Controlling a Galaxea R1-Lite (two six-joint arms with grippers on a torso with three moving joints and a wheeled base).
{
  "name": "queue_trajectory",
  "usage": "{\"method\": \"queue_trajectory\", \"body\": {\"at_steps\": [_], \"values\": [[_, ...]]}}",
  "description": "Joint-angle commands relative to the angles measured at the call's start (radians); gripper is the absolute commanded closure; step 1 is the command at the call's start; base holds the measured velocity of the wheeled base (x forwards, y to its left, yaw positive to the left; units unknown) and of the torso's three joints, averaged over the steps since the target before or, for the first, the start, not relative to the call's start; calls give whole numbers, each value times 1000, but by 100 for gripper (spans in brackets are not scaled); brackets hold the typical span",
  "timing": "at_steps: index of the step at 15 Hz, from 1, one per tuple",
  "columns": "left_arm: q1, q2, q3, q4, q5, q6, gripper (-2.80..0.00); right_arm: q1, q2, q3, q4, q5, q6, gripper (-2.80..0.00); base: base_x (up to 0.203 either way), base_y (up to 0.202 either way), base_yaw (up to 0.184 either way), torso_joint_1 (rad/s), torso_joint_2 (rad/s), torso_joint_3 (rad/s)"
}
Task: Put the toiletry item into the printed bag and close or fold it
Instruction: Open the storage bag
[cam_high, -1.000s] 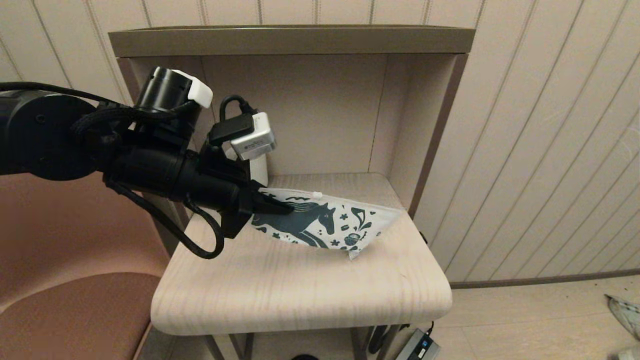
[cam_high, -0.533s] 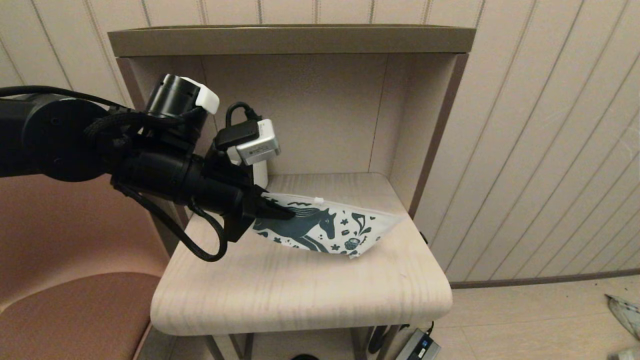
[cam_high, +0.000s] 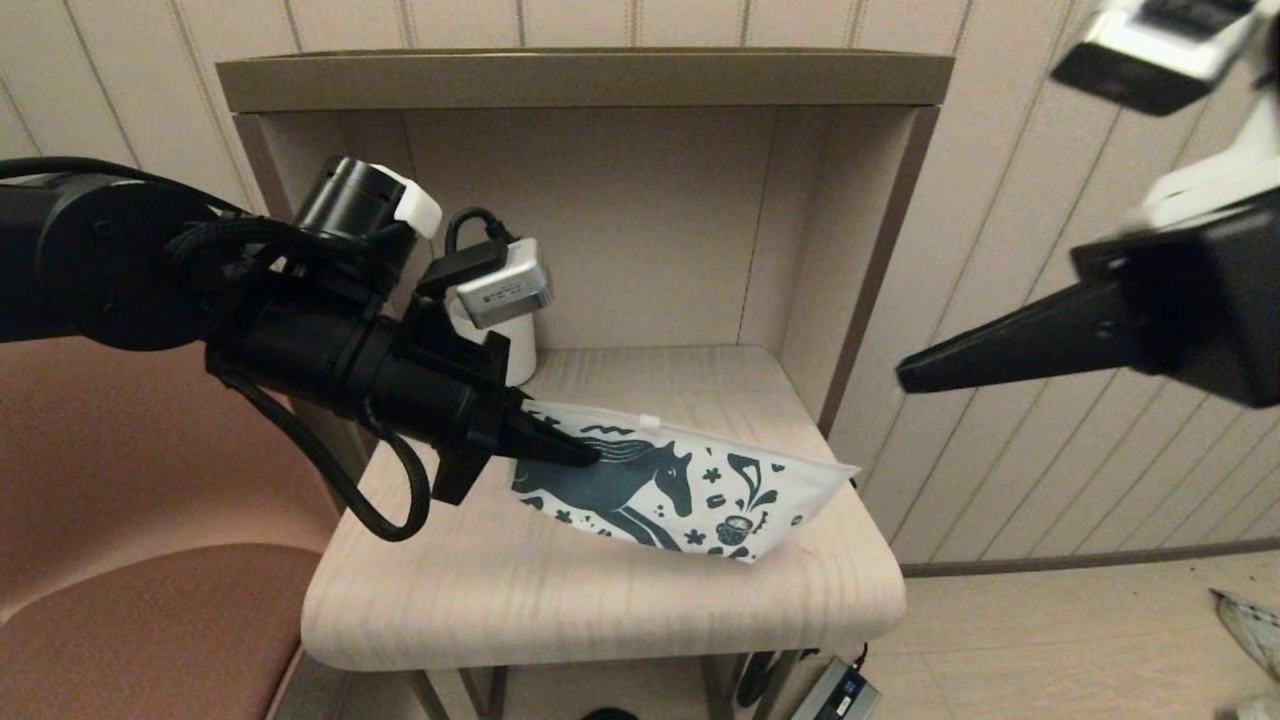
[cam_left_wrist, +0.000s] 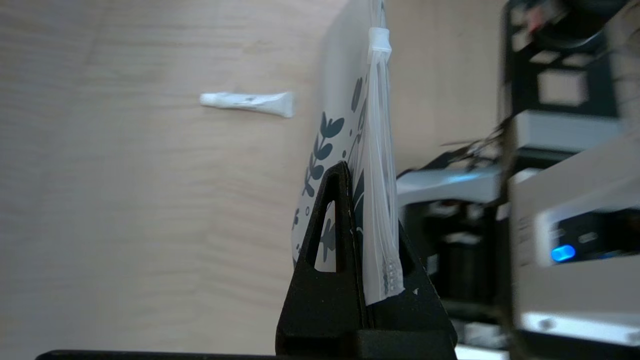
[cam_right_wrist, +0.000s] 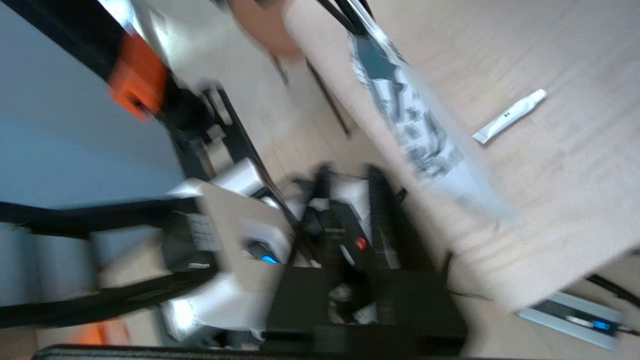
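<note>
A pale wooden counter (cam_high: 600, 590) stands in an open niche against a panelled wall. The left hand (cam_high: 560, 445) is clamped on the zipper end of the printed bag (cam_high: 690, 480) and holds it on edge, its far corner low over the counter. The toiletry item (cam_left_wrist: 247, 102), a small white tube, lies on the counter beyond the bag. The right hand (cam_high: 1000, 355) hovers high, well apart from the bag; it is slightly open. I think the left hand should keep the mouth steady while the right fetches the tube.
</note>
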Motion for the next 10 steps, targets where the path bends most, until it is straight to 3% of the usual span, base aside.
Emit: {"method": "queue_trajectory", "body": {"at_steps": [1,3,4,7,10], "values": [[0,14,-2,-1,-17,-13,0,2,106,0,7,8,-98,-280,0,0,0,0,0,0],[0,30,-8,-2,-20,-16,0,1,139,-6,3,8,-193,-280,0,0,0,0,0,0],[0,35,-10,-1,-20,-16,0,0,147,-3,1,6,-248,-11,0,0,0,0,0,0],[0,36,-13,4,-53,-28,0,9,192,-13,-24,4,-317,0,0,0,0,0,0,0],[0,39,-13,5,-57,-28,0,46,247,-1,-172,11,-331,0,0,0,0,0,0,0]]}}
